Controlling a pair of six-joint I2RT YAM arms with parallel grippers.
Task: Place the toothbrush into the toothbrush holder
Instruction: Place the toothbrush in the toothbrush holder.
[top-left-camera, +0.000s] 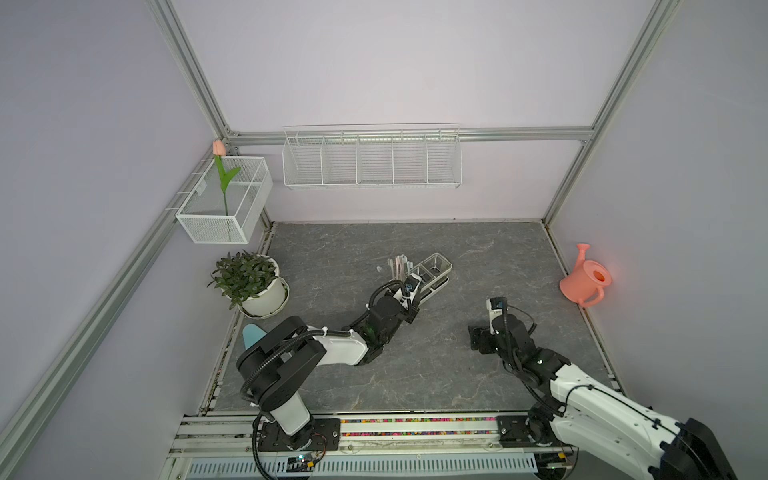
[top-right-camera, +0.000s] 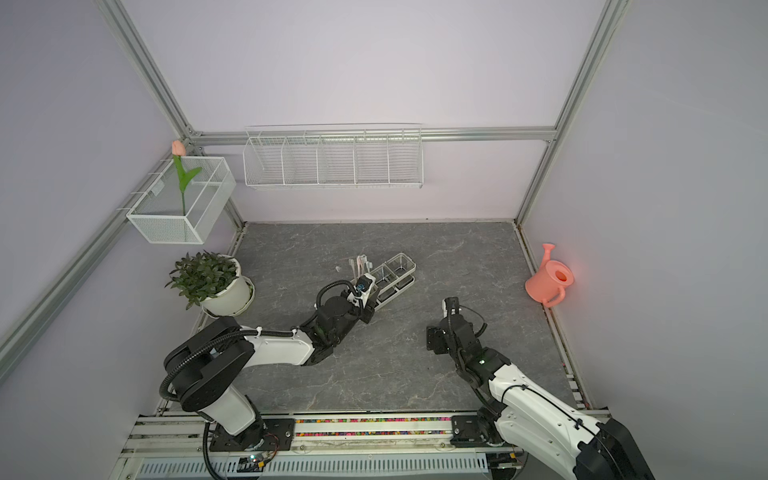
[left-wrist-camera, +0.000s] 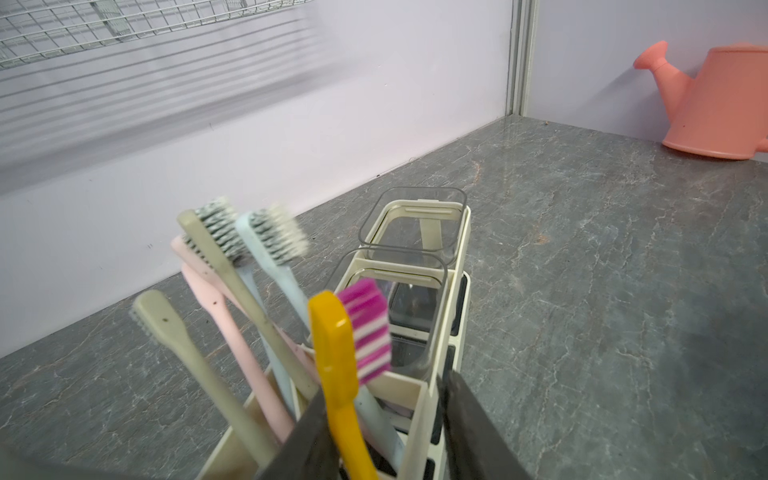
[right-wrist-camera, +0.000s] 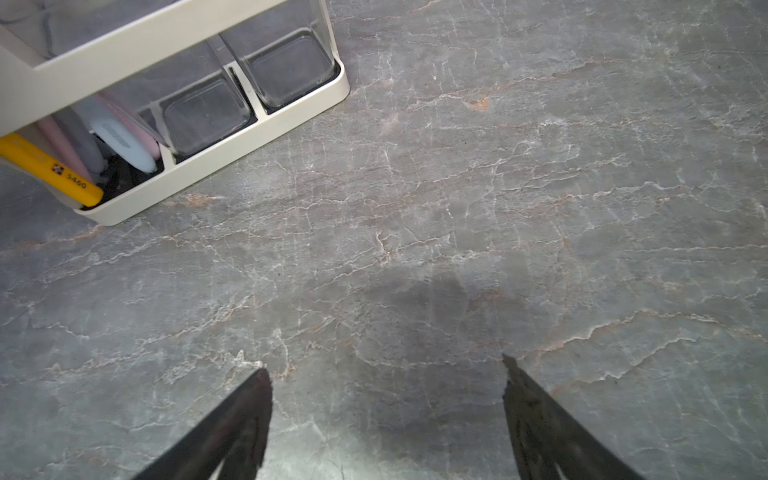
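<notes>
The yellow toothbrush (left-wrist-camera: 336, 353) with pink and white bristles stands in the end compartment of the cream toothbrush holder (left-wrist-camera: 463, 232), among several pastel brushes (left-wrist-camera: 232, 291). Its handle end rests in the holder's base (right-wrist-camera: 50, 170). My left gripper (left-wrist-camera: 384, 388) is open around that compartment: one finger touches the yellow handle, and the other stands apart outside the holder's wall. In both top views the holder (top-left-camera: 434, 270) (top-right-camera: 397, 270) lies mid-table, with the left gripper (top-left-camera: 409, 291) at its near end. My right gripper (right-wrist-camera: 384, 368) hangs open and empty over bare table (top-left-camera: 480, 338).
A potted plant (top-left-camera: 249, 278) stands at the table's left edge. A pink watering can (top-left-camera: 586, 278) sits against the right wall. On the back wall hangs a long wire basket (top-left-camera: 372, 160), and on the left wall a white mesh box (top-left-camera: 226, 199) holding a tulip.
</notes>
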